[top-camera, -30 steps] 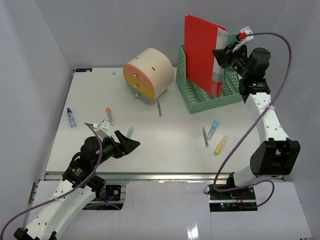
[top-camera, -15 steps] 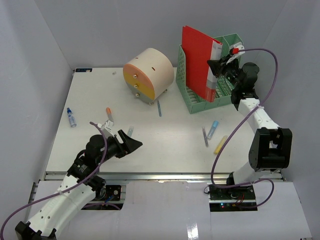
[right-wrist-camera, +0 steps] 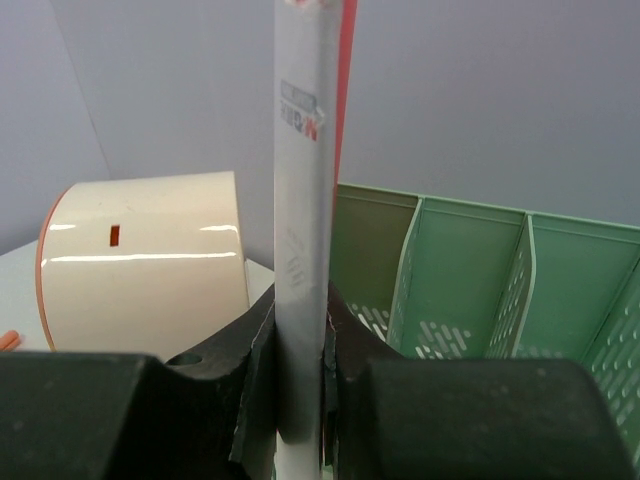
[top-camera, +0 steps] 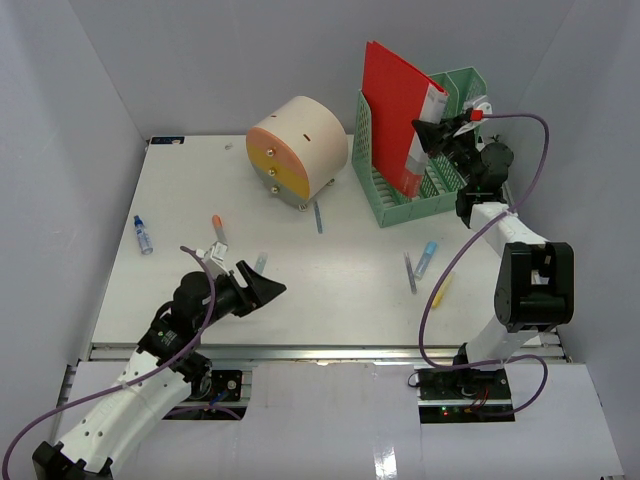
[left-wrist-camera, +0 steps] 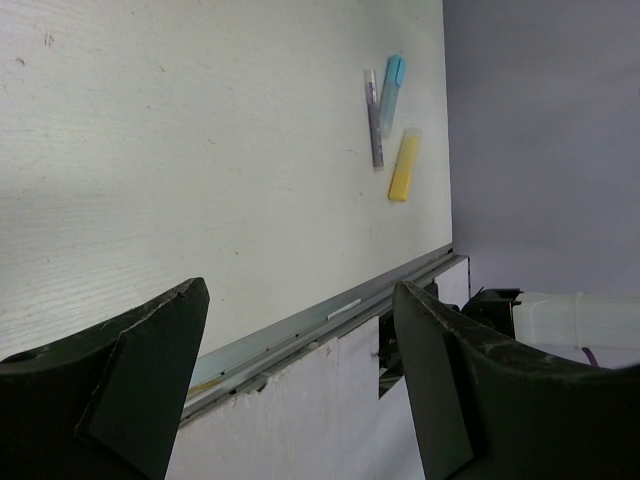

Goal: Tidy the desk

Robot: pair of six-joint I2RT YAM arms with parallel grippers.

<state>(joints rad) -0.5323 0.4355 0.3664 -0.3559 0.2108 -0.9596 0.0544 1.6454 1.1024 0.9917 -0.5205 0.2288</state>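
Observation:
The white desk (top-camera: 200, 190) carries scattered pens and markers. My right gripper (top-camera: 428, 133) is shut on the white spine of a red folder (top-camera: 392, 110), which stands upright in the green file rack (top-camera: 400, 205) at the back right. In the right wrist view the folder spine (right-wrist-camera: 300, 250) is pinched between my fingers (right-wrist-camera: 255, 350), with the rack (right-wrist-camera: 470, 280) behind. My left gripper (top-camera: 262, 287) is open and empty, low over the desk's front left; its wrist view shows the desk (left-wrist-camera: 200, 150) and the front rail (left-wrist-camera: 330, 310).
A round cream and orange drawer box (top-camera: 295, 148) stands at the back middle. A blue marker (top-camera: 428, 257), a yellow marker (top-camera: 441, 290) and a grey pen (top-camera: 410, 272) lie front right. An orange marker (top-camera: 217, 228), a blue bottle (top-camera: 143, 234) and a blue pen (top-camera: 319, 216) lie further left.
My right gripper has moved left and down with the red folder, setting it deeper into the green rack. My left arm has barely moved.

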